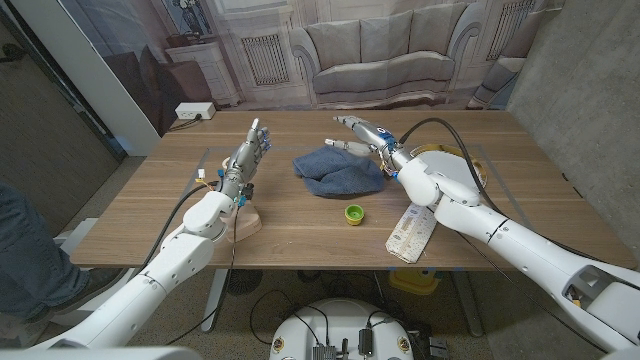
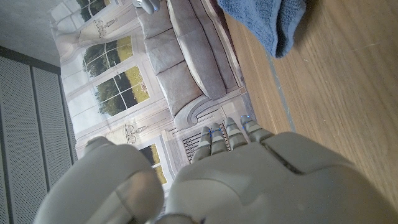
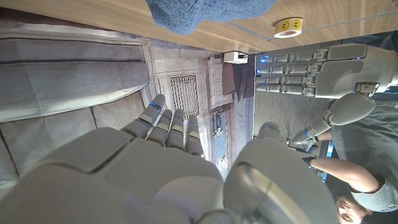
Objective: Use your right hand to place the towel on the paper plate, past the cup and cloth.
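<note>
A crumpled blue towel [image 1: 338,172] lies on the wooden table near its middle; it also shows in the right wrist view [image 3: 205,12] and the left wrist view [image 2: 267,22]. My right hand [image 1: 365,135] hovers just beyond the towel's far edge with fingers stretched out and apart, holding nothing [image 3: 168,168]. The paper plate [image 1: 478,168] sits to the right of the towel, mostly hidden behind my right forearm. My left hand [image 1: 250,150] stands left of the towel, fingers straight and apart, empty [image 2: 230,180].
A small yellow-green roll [image 1: 354,213] [image 3: 288,27] lies in front of the towel. A white packet [image 1: 412,232] lies near the front edge under my right arm. A beige block [image 1: 246,222] sits under my left forearm. A person [image 3: 348,186] shows in the right wrist view.
</note>
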### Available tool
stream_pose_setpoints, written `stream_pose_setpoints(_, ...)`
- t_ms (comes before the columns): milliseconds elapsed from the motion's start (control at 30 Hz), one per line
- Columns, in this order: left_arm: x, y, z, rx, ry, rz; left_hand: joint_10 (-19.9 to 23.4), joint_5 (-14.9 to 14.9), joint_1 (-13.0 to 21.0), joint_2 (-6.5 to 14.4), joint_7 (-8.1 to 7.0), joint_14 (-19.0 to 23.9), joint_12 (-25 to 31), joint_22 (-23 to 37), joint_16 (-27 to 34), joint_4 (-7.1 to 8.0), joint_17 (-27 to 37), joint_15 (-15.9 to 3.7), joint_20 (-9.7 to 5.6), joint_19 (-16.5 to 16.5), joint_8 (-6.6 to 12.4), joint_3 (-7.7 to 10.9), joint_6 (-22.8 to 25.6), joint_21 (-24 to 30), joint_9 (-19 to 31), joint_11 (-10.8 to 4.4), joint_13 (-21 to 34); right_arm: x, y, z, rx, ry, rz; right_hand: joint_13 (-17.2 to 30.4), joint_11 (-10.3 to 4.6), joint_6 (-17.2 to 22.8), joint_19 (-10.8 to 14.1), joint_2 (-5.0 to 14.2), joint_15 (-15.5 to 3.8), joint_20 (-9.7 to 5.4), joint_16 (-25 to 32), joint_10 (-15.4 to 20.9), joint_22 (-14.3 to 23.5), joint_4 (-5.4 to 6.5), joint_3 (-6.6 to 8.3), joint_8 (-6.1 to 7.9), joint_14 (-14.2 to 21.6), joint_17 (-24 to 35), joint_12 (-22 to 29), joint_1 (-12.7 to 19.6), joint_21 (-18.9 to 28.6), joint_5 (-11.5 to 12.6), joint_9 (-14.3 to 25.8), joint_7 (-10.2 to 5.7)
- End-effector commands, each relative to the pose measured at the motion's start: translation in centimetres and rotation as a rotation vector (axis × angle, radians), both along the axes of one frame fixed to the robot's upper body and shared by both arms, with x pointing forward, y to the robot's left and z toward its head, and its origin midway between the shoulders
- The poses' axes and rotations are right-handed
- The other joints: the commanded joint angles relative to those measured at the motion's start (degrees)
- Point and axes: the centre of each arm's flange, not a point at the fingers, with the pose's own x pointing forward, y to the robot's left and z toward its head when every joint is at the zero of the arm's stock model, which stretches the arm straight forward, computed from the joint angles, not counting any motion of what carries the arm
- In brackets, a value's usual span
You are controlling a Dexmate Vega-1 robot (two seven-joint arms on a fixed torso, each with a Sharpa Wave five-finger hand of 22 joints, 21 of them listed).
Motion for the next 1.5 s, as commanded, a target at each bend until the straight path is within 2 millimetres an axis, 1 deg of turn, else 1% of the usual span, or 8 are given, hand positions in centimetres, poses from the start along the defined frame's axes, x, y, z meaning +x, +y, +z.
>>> stream_pose_setpoints(33, 0.5, 0.1, 0.1, 0.003, 0.011, -0.004, 0.2, 0.4, 0.2, 0.4, 0.06, 0.1, 0.2, 0.3, 0.2, 0.10, 0.2, 0.35, -2.25, 0.3, 0.04, -0.46, 0.6, 0.2, 0.3, 0.13, 0.2, 0.6, 0.7, -0.4, -0.025, -0.002, -0.019, 0.2, -0.58, -0.2, 0.1, -0.04, 0.03, -0.39, -0.3, -0.3, 0.3, -0.41, 0.17, 0.16, 0.0, 0.1, 0.0, 0.7, -0.2, 0.0, 0.2, -0.54)
stream_pose_setpoints(233, 0.7, 0.1, 0.1, 0.004, 0.014, -0.006, 0.2, 0.4, 0.2, 0.5, 0.03, 0.1, 0.2, 0.3, 0.2, 0.10, 0.2, 0.38, -2.07, 0.2, 0.02, -0.55, 0.7, 0.2, 0.3, 0.35, 0.2, 0.8, 1.0, -0.6, -0.048, 0.005, -0.032, 0.2, -0.85, -0.4, -0.1, -0.07, 0.08, 0.01, -0.2, -0.5, 0.3, -0.51, 0.15, 0.10, 0.1, 0.1, 0.0, 0.7, -0.5, 0.0, 0.2, -1.00)
stream_pose_setpoints(333, 0.7, 0.1, 0.1, 0.006, 0.014, -0.007, 0.2, 0.4, 0.2, 0.5, 0.06, 0.1, 0.2, 0.3, 0.2, 0.10, 0.3, 0.37, -2.02, 0.2, 0.01, -0.59, 0.7, 0.2, 0.3, 0.42, 0.2, 0.9, 1.1, -0.7, -0.056, 0.014, -0.039, 0.2, -0.93, -0.8, -0.4, -0.05, 0.41, 0.94, -0.3, -0.7, 0.3, -0.59, 0.09, -0.01, -0.1, 0.1, 0.0, 0.7, -1.0, 0.0, 0.2, -2.38)
stream_pose_setpoints(467, 0.7, 0.0, 0.1, 0.007, 0.013, -0.007, 0.2, 0.4, 0.2, 0.5, 0.02, 0.1, 0.2, 0.3, 0.2, 0.10, 0.3, 0.36, -1.97, 0.2, 0.03, -0.64, 0.8, 0.2, 0.3, 0.40, 0.2, 1.1, 1.2, -0.8, -0.061, 0.025, -0.045, 0.2, -1.30, -1.2, -0.8, -0.03, 0.76, 2.97, -0.4, -1.3, 0.3, -0.65, 0.01, -0.07, -0.4, 0.1, -0.2, 0.6, -1.6, 0.0, 0.2, -3.54)
stream_pose_setpoints(633, 0.7, 0.0, 0.1, 0.007, 0.013, -0.007, 0.3, 0.4, 0.3, 0.6, 0.07, 0.1, 0.3, 0.3, 0.2, 0.10, 0.3, 0.34, -1.95, 0.2, 0.04, -0.68, 0.8, 0.2, 0.3, 0.35, 0.2, 1.2, 1.3, -0.9, -0.068, 0.036, -0.056, 0.2, -1.50, -2.0, -1.5, -0.08, 1.33, 6.98, -0.5, -2.2, 0.4, -0.75, -0.19, -0.18, -1.2, 0.2, -0.3, 0.5, -2.6, 0.0, 0.3, -4.41)
stream_pose_setpoints(833, 0.6, 0.0, 0.1, 0.010, 0.014, -0.006, 0.4, 0.4, 0.3, 0.6, -0.07, 0.1, 0.3, 0.3, 0.2, 0.10, 0.3, 0.27, -1.93, 0.2, 0.03, -0.75, 0.9, 0.2, 0.3, 0.39, 0.2, 1.4, 1.4, -1.1, -0.074, 0.038, -0.067, 0.2, -1.58, -2.5, -2.3, -0.26, 2.53, 9.55, -0.8, -3.0, 0.4, -0.76, -0.47, -0.21, -2.2, 0.2, -0.4, 0.1, -3.6, -0.1, 0.3, -4.94)
stream_pose_setpoints(1333, 0.2, 0.2, 0.0, 0.010, 0.018, -0.002, 0.5, 0.4, 0.3, 0.7, 0.08, 0.2, 0.3, 0.3, 0.2, 0.08, 0.3, 0.28, -1.90, 0.3, 0.01, -0.93, 1.0, 0.2, 0.3, 0.42, 0.2, 2.1, 2.0, -1.6, -0.093, 0.074, -0.093, 0.3, -1.57, -3.2, -2.8, -0.55, 2.86, 11.00, -0.8, -4.2, 0.5, -0.83, -0.79, -0.24, -3.1, 0.2, -0.6, -0.1, -4.4, -0.1, 0.3, -5.35)
stream_pose_setpoints(1500, 0.3, 0.2, 0.0, 0.010, 0.019, -0.002, 0.6, 0.3, 0.4, 0.7, 0.11, 0.3, 0.3, 0.3, 0.2, 0.08, 0.3, 0.27, -1.93, 0.3, 0.01, -0.98, 1.0, 0.2, 0.3, 0.44, 0.2, 2.2, 2.0, -1.7, -0.097, 0.083, -0.098, 0.3, -1.51, -3.6, -2.0, -0.78, 3.09, 12.70, -0.8, -4.7, 0.5, -0.96, -0.96, -0.29, -3.3, 0.1, -0.6, -0.2, -4.4, -0.1, 0.3, -5.33)
